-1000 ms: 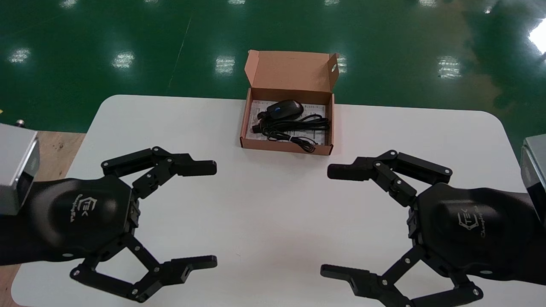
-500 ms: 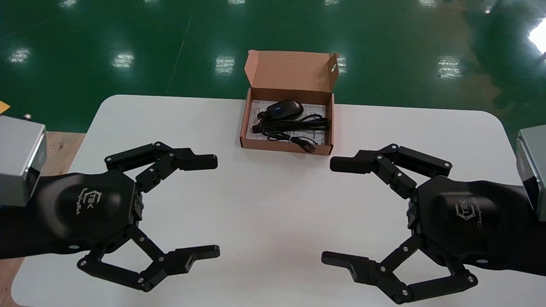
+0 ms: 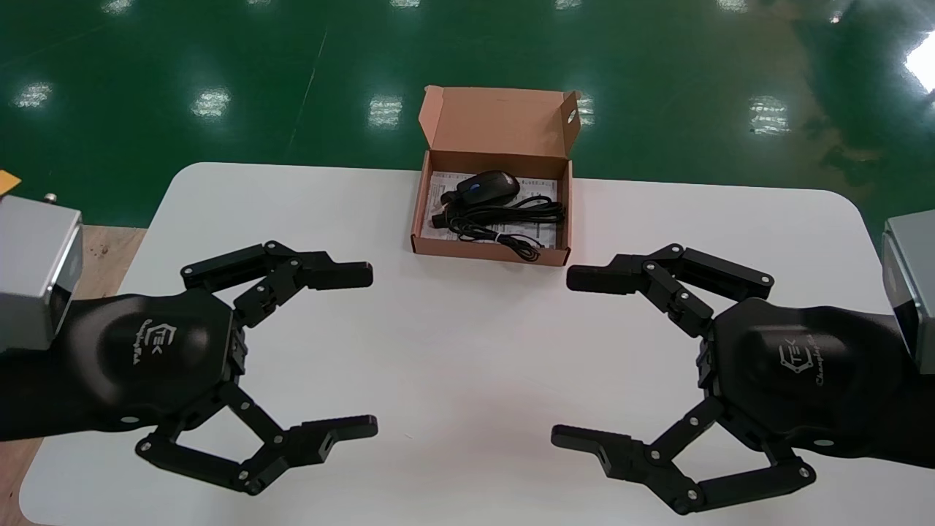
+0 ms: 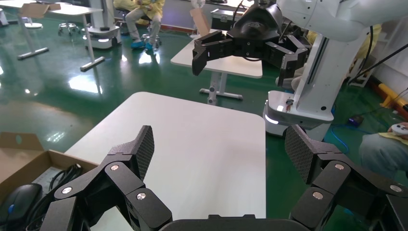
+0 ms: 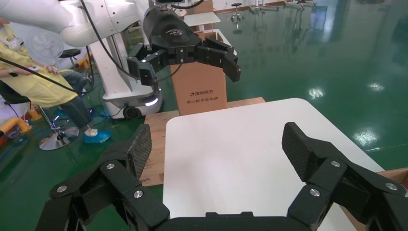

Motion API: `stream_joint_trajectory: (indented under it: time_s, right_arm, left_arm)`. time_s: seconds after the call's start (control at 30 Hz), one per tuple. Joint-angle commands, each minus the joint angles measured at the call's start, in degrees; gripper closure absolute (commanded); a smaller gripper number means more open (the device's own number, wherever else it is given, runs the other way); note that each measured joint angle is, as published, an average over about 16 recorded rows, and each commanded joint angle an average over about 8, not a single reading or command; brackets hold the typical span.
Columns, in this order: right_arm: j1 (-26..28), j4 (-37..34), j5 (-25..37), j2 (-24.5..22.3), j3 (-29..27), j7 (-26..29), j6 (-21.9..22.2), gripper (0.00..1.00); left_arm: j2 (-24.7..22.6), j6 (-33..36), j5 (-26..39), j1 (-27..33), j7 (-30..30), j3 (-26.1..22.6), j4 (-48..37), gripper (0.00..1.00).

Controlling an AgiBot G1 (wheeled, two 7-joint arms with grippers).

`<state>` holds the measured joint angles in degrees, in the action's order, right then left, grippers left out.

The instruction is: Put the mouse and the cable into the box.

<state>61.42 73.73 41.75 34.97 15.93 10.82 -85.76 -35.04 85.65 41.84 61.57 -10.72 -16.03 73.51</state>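
Left end effector [image 3: 361, 351]: spread wide, empty, above the tabletop [image 3: 460, 329].
Right end effector [image 3: 573, 358]: spread wide, empty, facing it.
Mouse [image 3: 488, 187], cable [image 3: 511, 219]: inside open box [image 3: 489, 253], tabletop's far edge.

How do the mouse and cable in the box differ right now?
The mouse is a compact rounded body with a blue spot; the cable is a thin loose bundle. The mouse sits at the far end of the box; the cable spreads nearer its front wall. Both are black, inside the open box. Left gripper and right gripper hover open, holding nothing.
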Motion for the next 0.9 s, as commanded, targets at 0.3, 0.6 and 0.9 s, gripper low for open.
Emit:
stream_joint_trajectory:
  time_s: [0.3, 0.6, 0.9]
  right_arm:
    - [0.1, -0.1, 0.0, 0.0, 0.0, 0.0, 0.0, 0.00]
    - [0.1, -0.1, 0.1, 0.0, 0.1, -0.1, 0.1, 0.00]
    - [0.1, -0.2, 0.1, 0.0, 0.1, -0.1, 0.1, 0.00]
  left_arm:
    - [0.0, -0.1, 0.0, 0.0, 0.0, 0.0, -0.1, 0.00]
    - [-0.1, -0.1, 0.1, 0.1, 0.0, -0.1, -0.1, 0.00]
    - [-0.1, -0.1, 0.1, 0.1, 0.0, -0.1, -0.1, 0.00]
